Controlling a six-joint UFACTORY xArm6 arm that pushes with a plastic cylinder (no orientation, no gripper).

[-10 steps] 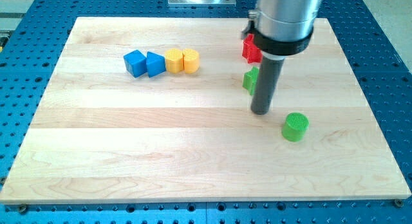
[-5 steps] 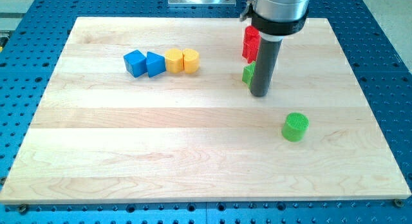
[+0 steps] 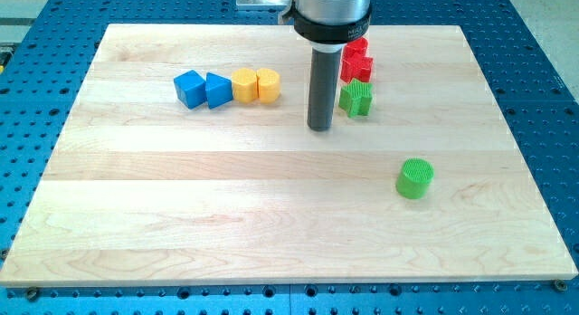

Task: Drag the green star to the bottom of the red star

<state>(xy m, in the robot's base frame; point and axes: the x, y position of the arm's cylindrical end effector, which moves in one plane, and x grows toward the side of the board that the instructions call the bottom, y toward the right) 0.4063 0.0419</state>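
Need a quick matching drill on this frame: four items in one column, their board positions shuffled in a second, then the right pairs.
Items:
1. green star
2. green cylinder
3. my tip
4. yellow heart

Places:
A. alone, toward the view's bottom right
B. directly below the red star
C. just left of the green star
D. right end of the blue and yellow row

Pairs: 1-B, 2-A, 3-C, 4-D

Silvery, seemingly metal housing, black collar, dark rod [image 3: 319, 89].
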